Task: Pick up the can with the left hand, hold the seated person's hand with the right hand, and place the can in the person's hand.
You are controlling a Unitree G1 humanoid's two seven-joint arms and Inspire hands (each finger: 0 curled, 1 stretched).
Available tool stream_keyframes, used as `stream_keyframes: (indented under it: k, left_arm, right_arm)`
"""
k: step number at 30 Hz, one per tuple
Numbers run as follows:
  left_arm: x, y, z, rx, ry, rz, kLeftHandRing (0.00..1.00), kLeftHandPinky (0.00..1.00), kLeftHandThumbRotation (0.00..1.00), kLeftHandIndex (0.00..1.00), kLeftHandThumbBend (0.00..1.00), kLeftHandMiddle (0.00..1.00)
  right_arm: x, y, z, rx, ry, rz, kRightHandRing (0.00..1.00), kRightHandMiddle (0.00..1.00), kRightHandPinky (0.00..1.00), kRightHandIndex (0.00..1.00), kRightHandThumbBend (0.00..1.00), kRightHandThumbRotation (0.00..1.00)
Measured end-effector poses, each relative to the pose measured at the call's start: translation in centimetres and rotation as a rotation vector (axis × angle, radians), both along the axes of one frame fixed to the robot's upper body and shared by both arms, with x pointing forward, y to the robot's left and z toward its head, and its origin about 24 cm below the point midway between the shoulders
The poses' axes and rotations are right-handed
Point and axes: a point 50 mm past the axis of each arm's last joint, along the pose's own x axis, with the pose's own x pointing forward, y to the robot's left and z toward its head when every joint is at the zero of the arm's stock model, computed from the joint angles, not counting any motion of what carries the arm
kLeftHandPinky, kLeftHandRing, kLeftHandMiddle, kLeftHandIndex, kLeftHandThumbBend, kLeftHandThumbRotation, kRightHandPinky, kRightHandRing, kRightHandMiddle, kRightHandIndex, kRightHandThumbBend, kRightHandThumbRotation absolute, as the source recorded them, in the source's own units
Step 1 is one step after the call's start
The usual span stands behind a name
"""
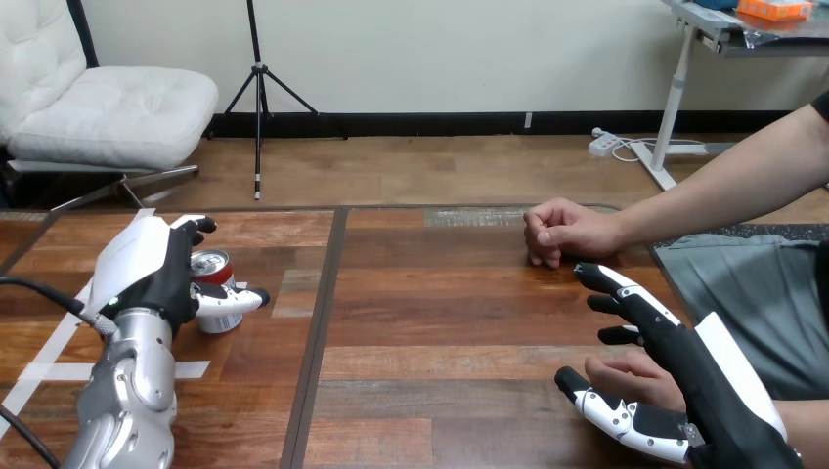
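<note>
The can (212,276) stands upright on the left part of the table (440,322), its long axis vertical and its silver top facing up, red just below the rim. The left hand (156,269) is open around it: the fingers (196,227) curl round the far side and the thumb (233,297) crosses the near side, so most of the can's left flank is hidden behind the palm. Its base sits at the table top; whether it is fully resting there is hard to tell. Strips of white tape (54,369) lie on the wood near the left forearm, and a dark seam (321,322) runs down the table just right of the can. Well apart, at the right, the person's upper hand (565,233) rests on the table as a loose fist. Nearer, the right hand (684,357) has its fingers stretched out straight and its thumb spread away from them. The person's lower hand (633,376) lies under it, showing in the gap between thumb and fingers. The wood between the can and both of the person's hands is bare.
</note>
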Motion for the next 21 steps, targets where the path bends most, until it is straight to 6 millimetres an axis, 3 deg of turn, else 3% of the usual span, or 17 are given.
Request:
stream_keyframes:
  k: [21]
  left_arm:
    - [-0.04, -0.22, -0.33, 0.019, -0.015, -0.001, 0.83, 0.71, 0.25, 0.86, 0.77, 0.87]
  right_arm:
    - [-0.01, -0.02, 0.01, 0.002, -0.001, 0.0, 0.88, 0.91, 0.77, 0.89, 0.42, 0.09]
